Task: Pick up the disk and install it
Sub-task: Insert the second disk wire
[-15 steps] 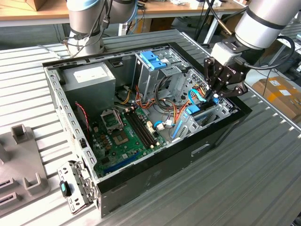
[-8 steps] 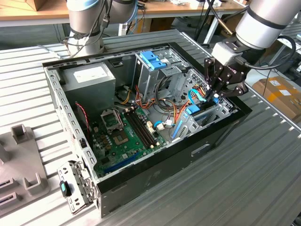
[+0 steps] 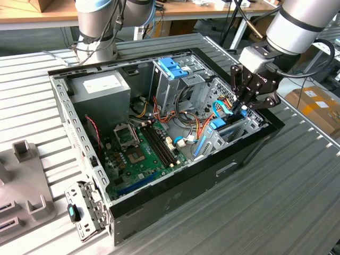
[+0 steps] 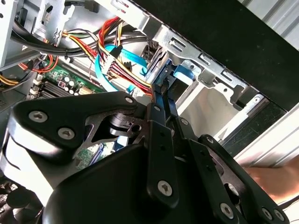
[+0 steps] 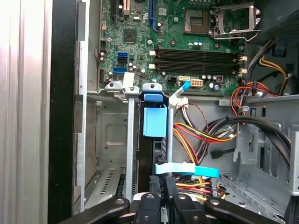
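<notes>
In the exterior view, right of centre, the gripper is seen closed on the disk, a light-blue-railed drive standing on edge in the drive cage of the open computer case (motherboard and cables inside). In the first wrist view, the disk is seen lower centre, in a cage slot.

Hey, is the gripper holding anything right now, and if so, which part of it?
It looks so: the gripper appears shut on the top edge of the disk, which stands on edge in the drive bay of the computer case.
</notes>
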Action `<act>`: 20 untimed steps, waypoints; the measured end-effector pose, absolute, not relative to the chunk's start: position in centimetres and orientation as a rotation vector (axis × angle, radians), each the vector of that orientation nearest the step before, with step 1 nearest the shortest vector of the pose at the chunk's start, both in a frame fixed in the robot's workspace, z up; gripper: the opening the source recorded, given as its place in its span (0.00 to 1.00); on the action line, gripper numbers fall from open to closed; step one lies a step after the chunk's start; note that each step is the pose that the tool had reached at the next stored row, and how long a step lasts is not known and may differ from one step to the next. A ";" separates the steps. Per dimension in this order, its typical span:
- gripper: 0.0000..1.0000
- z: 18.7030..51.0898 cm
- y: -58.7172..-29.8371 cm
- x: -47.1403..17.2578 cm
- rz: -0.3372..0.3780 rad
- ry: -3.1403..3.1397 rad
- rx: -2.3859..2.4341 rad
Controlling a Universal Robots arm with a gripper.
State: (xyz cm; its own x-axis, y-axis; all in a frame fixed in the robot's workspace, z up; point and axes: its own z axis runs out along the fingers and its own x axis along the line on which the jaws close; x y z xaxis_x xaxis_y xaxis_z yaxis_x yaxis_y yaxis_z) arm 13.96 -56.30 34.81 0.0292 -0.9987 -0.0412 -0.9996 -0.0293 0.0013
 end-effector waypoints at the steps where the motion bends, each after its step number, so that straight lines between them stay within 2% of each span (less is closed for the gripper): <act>1: 0.16 34.8 -56.3 13.9 0.047 2.169 -2.234; 20: 0.16 34.0 -56.4 13.9 0.047 2.171 -2.232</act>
State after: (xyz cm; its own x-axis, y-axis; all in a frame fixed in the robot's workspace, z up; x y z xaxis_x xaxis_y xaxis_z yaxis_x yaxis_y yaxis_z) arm 13.93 -56.37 33.97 0.0274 -0.9988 -0.0411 -0.9996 -0.0275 0.0013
